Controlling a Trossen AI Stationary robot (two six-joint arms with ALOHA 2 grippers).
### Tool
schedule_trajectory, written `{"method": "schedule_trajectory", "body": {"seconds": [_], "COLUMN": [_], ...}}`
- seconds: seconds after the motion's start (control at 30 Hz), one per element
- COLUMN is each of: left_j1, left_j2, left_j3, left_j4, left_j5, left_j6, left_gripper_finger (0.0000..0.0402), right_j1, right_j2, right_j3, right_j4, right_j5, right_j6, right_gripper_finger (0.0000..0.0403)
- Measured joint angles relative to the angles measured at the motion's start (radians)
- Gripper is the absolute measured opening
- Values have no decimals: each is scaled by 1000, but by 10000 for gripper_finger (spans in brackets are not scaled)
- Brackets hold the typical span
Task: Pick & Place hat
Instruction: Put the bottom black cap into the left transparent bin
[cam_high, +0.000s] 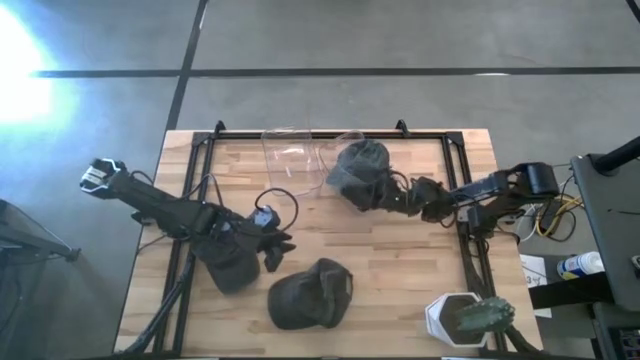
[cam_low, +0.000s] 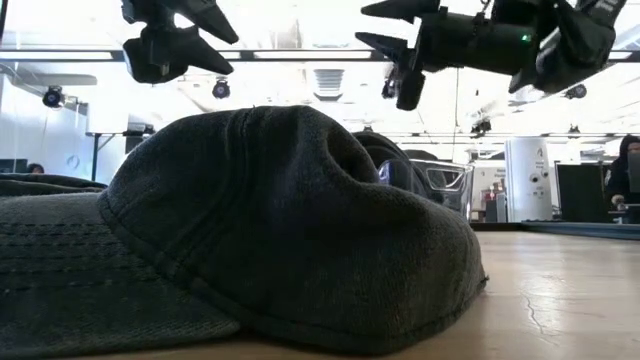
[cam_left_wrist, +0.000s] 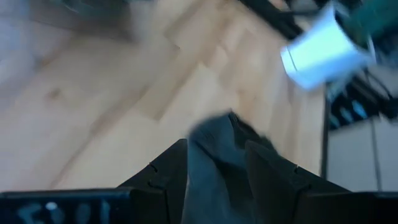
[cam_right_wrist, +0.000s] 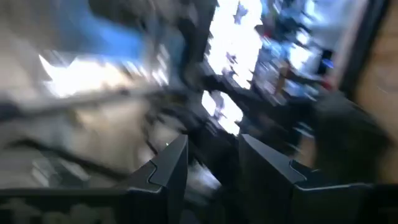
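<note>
Three dark caps lie on the wooden table. One sits near the near edge (cam_high: 312, 295) and fills the low view (cam_low: 280, 220). A second (cam_high: 232, 265) lies under my left arm (cam_low: 40, 183). The third rests by the clear container at the far side (cam_high: 360, 168) (cam_low: 395, 160). My left gripper (cam_high: 278, 250) (cam_low: 232, 55) hangs open well above the table between the first two caps. Its wrist view shows dark cap cloth (cam_left_wrist: 214, 140) past the parted fingers (cam_left_wrist: 216, 149). My right gripper (cam_high: 385, 193) (cam_low: 362, 25) (cam_right_wrist: 212, 146) is open and raised over the far cap's near right side.
A clear plastic container (cam_high: 290, 150) (cam_low: 445, 185) stands at the far edge beside the far cap. A white pot with a green plant (cam_high: 465, 320) (cam_left_wrist: 326, 46) sits at the near right corner. A black frame runs around the table top. Bare wood lies between the caps.
</note>
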Motion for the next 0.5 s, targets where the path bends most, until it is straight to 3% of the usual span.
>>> {"method": "schedule_trajectory", "body": {"seconds": [0.2, 0.37, 0.5], "left_j1": [-8, -39, -78], "left_j2": [-1, 2, 3], "left_j3": [0, -5, -37], "left_j4": [-174, -241, -168], "left_j5": [246, 361, 415], "left_j6": [14, -10, -47], "left_gripper_finger": [153, 153, 153], "right_j1": [3, 35, 53], "right_j2": [-149, -206, -182], "right_j3": [118, 312, 439], "right_j4": [-719, -1320, -1597], "right_j5": [-206, -232, -231], "right_j6": [-283, -502, -562], "right_gripper_finger": [139, 138, 137]}}
